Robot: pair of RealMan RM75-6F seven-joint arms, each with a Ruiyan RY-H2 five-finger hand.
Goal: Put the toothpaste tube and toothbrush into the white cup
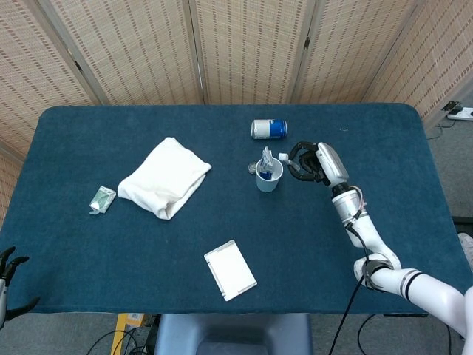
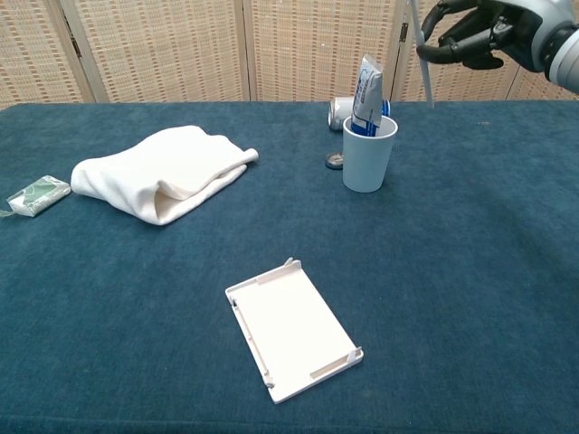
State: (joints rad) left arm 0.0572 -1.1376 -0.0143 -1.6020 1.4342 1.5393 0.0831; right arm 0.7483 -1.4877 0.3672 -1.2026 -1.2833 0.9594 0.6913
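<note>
At the far left edge of the head view, the left hand point(image 1: 9, 268) was seen low beside the table point(image 1: 384, 148), its fingers spread apart and nothing held in them. A small green packet point(image 1: 102, 199) lay on the blue cloth near the left side, and a folded white towel point(image 1: 164, 177) was spread just to its right. A flat white tray point(image 2: 291, 327) rested toward the front of the table, well apart from the rest. Further right, the cup point(image 2: 368, 152) stood upright with the toothpaste point(image 2: 366, 95) seen standing in it, its top rising above the rim. A small round object point(image 2: 335, 162) lay just beside the cup, and a can point(image 1: 268, 129) lay on its side behind it. To the right of the cup, the right hand point(image 1: 316, 163) was raised above the table, its fingers closed around the toothbrush point(image 2: 420, 41), which was held near upright with only part of its handle shown in the chest view.
</note>
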